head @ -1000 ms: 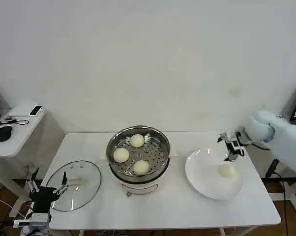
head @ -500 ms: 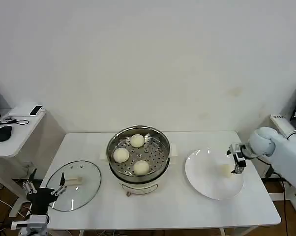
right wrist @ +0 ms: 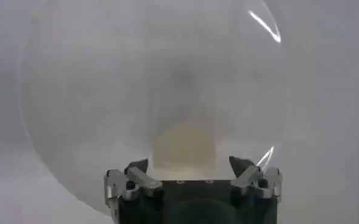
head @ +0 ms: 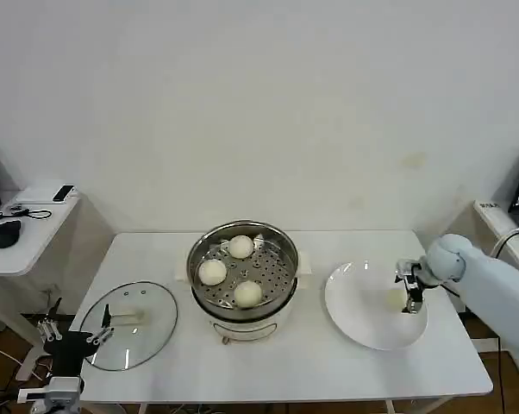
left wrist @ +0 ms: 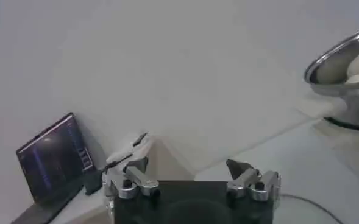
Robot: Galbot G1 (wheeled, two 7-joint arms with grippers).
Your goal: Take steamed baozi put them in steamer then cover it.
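The steamer (head: pixel 281 259) stands mid-table with three baozi on its perforated tray (head: pixel 240 247) (head: pixel 212 272) (head: pixel 247 293). A fourth baozi (head: pixel 394 298) (right wrist: pixel 184 146) lies on the white plate (head: pixel 354 302) (right wrist: pixel 94 91) to the right. My right gripper (head: pixel 409 291) (right wrist: pixel 188 167) is low over the plate, open, with a finger on each side of that baozi and not closed on it. The glass cover (head: pixel 130 312) lies flat at the table's left. My left gripper (head: pixel 70 335) (left wrist: pixel 188 173) is held open and empty above the table's left front corner. The steamer's rim (left wrist: pixel 344 58) also appears in the left wrist view.
A side table (head: pixel 27 228) with a mouse and cables stands left of the main table, and a dark screen (left wrist: pixel 51 158) is beside it. Bare white tabletop (head: pixel 328 362) runs along the front. The wall is close behind.
My right gripper came down and forward from the plate's far edge onto the baozi on the plate. My left gripper stayed about where it was.
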